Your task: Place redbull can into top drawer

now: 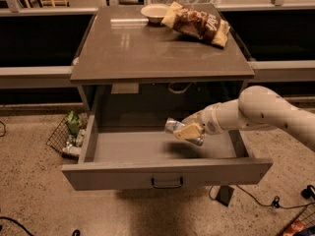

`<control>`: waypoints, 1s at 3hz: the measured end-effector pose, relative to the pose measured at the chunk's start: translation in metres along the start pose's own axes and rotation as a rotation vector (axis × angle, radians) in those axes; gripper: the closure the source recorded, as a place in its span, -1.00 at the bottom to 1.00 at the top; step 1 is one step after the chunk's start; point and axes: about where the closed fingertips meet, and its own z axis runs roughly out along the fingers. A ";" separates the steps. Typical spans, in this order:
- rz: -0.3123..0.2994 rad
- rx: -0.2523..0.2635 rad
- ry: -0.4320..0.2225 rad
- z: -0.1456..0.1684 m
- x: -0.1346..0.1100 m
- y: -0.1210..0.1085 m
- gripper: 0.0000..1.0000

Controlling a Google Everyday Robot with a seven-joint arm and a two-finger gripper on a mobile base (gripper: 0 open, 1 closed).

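End effector (189,131) clamped on the redbull can (172,126), tan fingers across the can's middle, jaws only as wide as the can. It sits over the top drawer (167,168), right of the drawer's centre and inside its walls.

Left to right:
- Wire basket (65,137) on the floor, just left of the drawer's left wall, green packets inside.
- Drawer pulled fully out, grey floor showing, flat front panel facing the camera, small dark handle (167,183) at the panel's centre.
- Table (147,53) top directly above the drawer's back half. On it, above and behind the drawer: a pale bowl (154,11) and a brown-and-yellow chip bag (197,23) touching it on the right.
- Can lies on its side, long axis roughly along the drawer's width, slightly tilted. Left end higher, pointing to the drawer's left wall; right end lower, toward the front-right corner. Both silver ends stick out past the fingers. Dark shadow on the drawer floor under it; whether it touches the floor, can't tell.
- White arm (256,113) comes in over the drawer's right wall.
- Black cable (256,200) on the floor, right of and below the drawer front.
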 end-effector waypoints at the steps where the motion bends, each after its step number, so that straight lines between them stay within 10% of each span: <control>1: 0.019 -0.004 0.052 0.002 0.016 -0.015 1.00; 3: 0.057 -0.035 0.145 0.023 0.041 -0.027 0.29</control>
